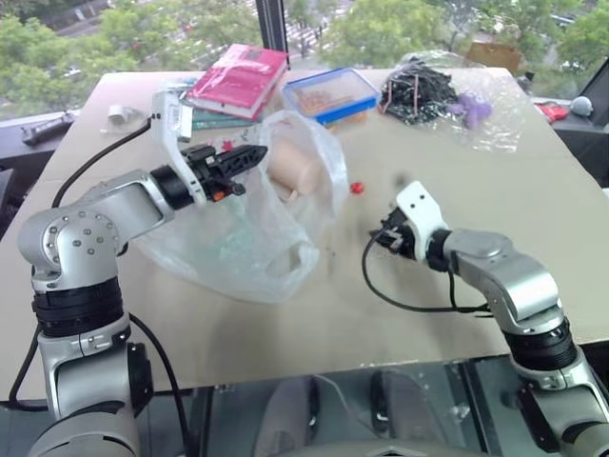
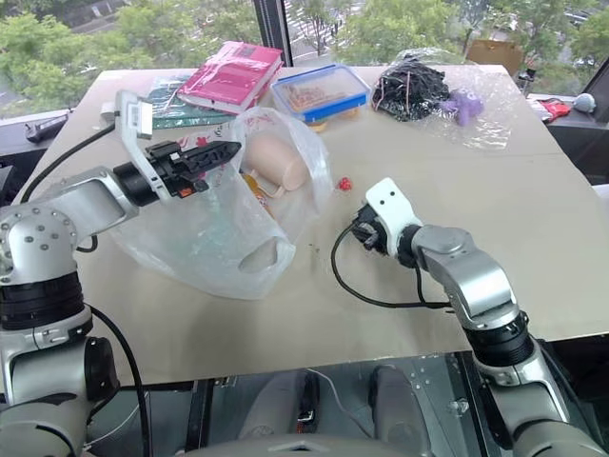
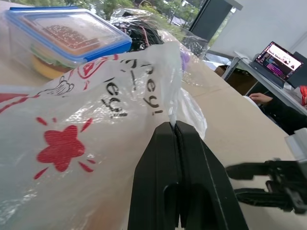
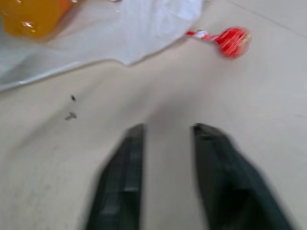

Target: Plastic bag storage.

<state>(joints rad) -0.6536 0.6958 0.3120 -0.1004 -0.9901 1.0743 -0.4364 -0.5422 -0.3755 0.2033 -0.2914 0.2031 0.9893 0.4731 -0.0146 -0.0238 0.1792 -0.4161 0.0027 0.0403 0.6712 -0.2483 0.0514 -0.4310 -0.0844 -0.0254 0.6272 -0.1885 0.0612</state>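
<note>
Your left gripper point(image 3: 175, 125) has its two black fingers pressed together on a fold of the plastic bag point(image 1: 249, 233), holding that edge up off the counter point(image 1: 495, 219). Your right gripper point(image 4: 168, 132) hangs above bare counter with its fingers parted and nothing between them.

You have one counter and one plastic bag on it. The bag sits left of centre, its long axis running from the near-left corner of the heap up toward the far right, with the raised mouth end facing right and the slack body trailing back on the counter. A pale rounded item point(image 1: 295, 164) and something orange point(image 4: 29, 17) lie in it; red print and a red star point(image 3: 61, 149) show on its skin.

Behind it you have one blue-lidded clear box point(image 1: 331, 93) with food inside, one pink book point(image 1: 238, 78), and one clear crinkly bag of black cables point(image 1: 423, 90). One small red-wrapped sweet point(image 1: 358, 188) lies between the plastic bag and your right gripper.
</note>
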